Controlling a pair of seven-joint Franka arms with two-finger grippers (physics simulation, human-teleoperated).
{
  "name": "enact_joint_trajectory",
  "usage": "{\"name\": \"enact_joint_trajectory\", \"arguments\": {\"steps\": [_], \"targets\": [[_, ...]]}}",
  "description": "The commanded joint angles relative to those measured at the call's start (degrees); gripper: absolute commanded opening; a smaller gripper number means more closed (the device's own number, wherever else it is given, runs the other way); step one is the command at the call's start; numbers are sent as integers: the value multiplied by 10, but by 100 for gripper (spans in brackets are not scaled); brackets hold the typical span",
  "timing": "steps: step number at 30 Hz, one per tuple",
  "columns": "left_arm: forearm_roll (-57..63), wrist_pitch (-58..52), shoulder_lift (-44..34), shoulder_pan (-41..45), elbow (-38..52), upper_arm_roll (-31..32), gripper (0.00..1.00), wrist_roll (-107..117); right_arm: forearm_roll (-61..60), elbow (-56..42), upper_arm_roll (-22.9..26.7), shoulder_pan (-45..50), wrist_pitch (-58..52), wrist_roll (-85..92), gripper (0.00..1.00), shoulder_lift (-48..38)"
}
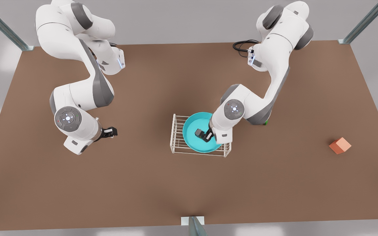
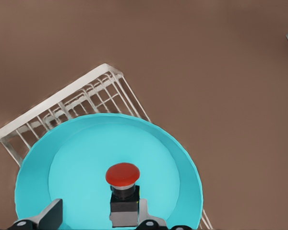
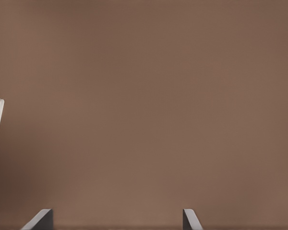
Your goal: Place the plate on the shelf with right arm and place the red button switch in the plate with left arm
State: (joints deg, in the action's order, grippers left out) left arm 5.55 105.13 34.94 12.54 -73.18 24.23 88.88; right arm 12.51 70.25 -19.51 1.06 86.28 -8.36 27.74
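A: How is the left claw [image 1: 205,135] seen?

B: Its fingers [image 2: 47,215] are spread, one touching the switch [image 2: 123,191], which lies on its side in the plate [image 1: 192,131]. The plate is seated on the shelf [image 1: 176,137].

A: And the right claw [image 1: 112,132]?

B: It is held open and empty over bare worktop [image 1: 143,183], left of the shelf in the front view. An orange cube [image 1: 340,145] is seen far right.

The front view looks down steeply from high above the brown table [image 1: 77,190], taking in both arms. The left wrist view hangs close over the plate [image 2: 38,167] on the shelf [image 2: 77,98], both also seen centrally from the front. The right wrist view faces bare tabletop, catching a shelf corner.
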Motion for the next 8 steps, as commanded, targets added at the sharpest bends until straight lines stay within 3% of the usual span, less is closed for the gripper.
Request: {"name": "enact_joint_trajectory", "arguments": {"steps": [1, 5, 8], "targets": [[38, -142, -35, -73, 0, -1, 100, -215, 0, 0, 0, 0, 0, 3, 100, 0], [82, -203, -70, -226, -5, -3, 100, -640, 0, 0, 0, 0, 0, 3, 100, 0], [83, -219, -69, -220, -13, 0, 100, -658, 0, 0, -1, 0, -1, 3, 100, 0]]}}
